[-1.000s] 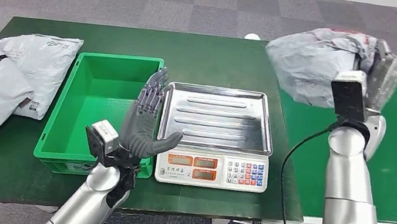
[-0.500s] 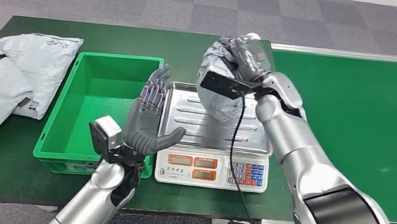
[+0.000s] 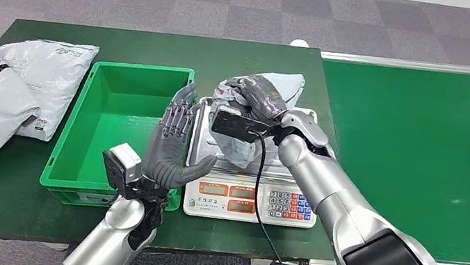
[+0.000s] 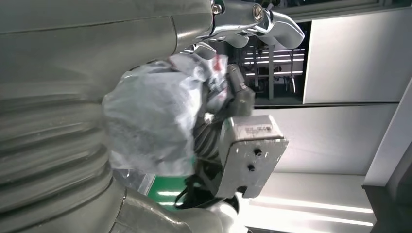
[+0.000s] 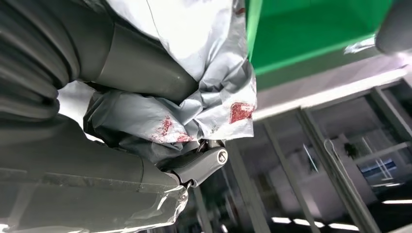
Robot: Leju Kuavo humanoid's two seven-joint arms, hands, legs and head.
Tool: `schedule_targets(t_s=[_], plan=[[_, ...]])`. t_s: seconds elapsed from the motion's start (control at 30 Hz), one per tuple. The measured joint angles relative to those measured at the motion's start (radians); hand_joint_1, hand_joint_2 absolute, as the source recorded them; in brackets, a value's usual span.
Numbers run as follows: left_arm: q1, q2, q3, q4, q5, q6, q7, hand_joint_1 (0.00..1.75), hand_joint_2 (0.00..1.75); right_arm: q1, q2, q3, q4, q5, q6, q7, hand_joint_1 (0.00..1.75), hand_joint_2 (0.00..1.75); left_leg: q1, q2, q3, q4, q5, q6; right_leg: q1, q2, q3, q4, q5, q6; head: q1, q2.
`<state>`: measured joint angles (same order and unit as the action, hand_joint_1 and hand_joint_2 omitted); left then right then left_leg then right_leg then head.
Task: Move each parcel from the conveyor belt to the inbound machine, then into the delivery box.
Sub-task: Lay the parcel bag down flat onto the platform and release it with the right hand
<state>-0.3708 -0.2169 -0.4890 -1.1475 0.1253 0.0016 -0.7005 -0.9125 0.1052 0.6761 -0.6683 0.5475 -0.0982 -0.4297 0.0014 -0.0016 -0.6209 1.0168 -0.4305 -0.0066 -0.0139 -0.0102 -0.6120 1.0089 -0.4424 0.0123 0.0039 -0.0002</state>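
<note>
Right hand (image 3: 260, 98) grips parcel (image 3: 280, 85) over scale (image 3: 250, 177)

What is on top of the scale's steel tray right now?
A grey parcel, gripped by the right hand, sits over the scale's steel tray. Whether it touches is unclear; the tray beneath it is covered.

Crinkled glossy grey plastic parcel (image 3: 263, 91); ribbed shiny steel scale tray (image 3: 298, 159); smooth green plastic box (image 3: 68, 150); matt green belt (image 3: 415, 131).

My arms are polished silver tubes; dark grey many-fingered left hand (image 3: 171, 143), black cable trailing off my right hand (image 3: 259, 99).
</note>
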Motion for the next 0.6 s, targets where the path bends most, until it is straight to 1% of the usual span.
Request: schedule_targets(t_s=[0.1, 0.3, 0.37, 0.47, 0.6], plan=[[0.017, 0.008, 0.001, -0.021, 0.0, 0.004, 0.0, 0.0, 1.75, 0.06, -0.017, 0.003, -0.047, -0.092, 0.001, 0.002, 1.75, 1.75, 0.0, 0.0, 0.0, 0.0, 0.0, 0.0, 0.0, 0.0, 0.0, 0.0, 0.0, 0.0, 0.0, 0.0], [0.038, 0.021, 0.014, -0.051, 0.002, 0.022, 0.004, 0.0, 1.75, 0.141, -0.062, -0.017, -0.155, -0.235, -0.039, -0.034, 1.75, 1.75, 0.0, 0.0, 0.0, 0.0, -0.001, 0.0, 0.0, 0.0, -0.001, 0.0, 0.0, 0.0, 0.0, 0.0], [0.04, 0.025, 0.015, -0.056, 0.005, 0.026, 0.006, 0.0, 1.75, 0.175, -0.078, -0.046, -0.205, -0.3, -0.021, -0.034, 1.75, 1.75, 0.0, 0.0, 0.0, 0.0, 0.0, 0.0, 0.0, 0.0, 0.0, -0.001, 0.0, 0.0, 0.0, 0.0], [0.04, 0.032, 0.016, -0.058, 0.009, 0.033, 0.008, 0.0, 1.75, 0.245, -0.104, -0.107, -0.289, -0.404, 0.021, -0.008, 1.75, 1.75, 0.0, 0.0, 0.0, 0.0, -0.001, 0.0, 0.0, -0.001, 0.0, -0.001, 0.0, 0.0, 0.0, 0.0], [0.04, 0.038, 0.017, -0.058, 0.01, 0.039, 0.009, 0.0, 1.75, 0.331, -0.126, -0.202, -0.349, -0.523, 0.028, 0.022, 1.75, 1.75, 0.0, 0.0, 0.0, 0.0, -0.001, 0.0, 0.0, 0.0, 0.0, -0.001, 0.0, 0.0, 0.0, 0.0]])
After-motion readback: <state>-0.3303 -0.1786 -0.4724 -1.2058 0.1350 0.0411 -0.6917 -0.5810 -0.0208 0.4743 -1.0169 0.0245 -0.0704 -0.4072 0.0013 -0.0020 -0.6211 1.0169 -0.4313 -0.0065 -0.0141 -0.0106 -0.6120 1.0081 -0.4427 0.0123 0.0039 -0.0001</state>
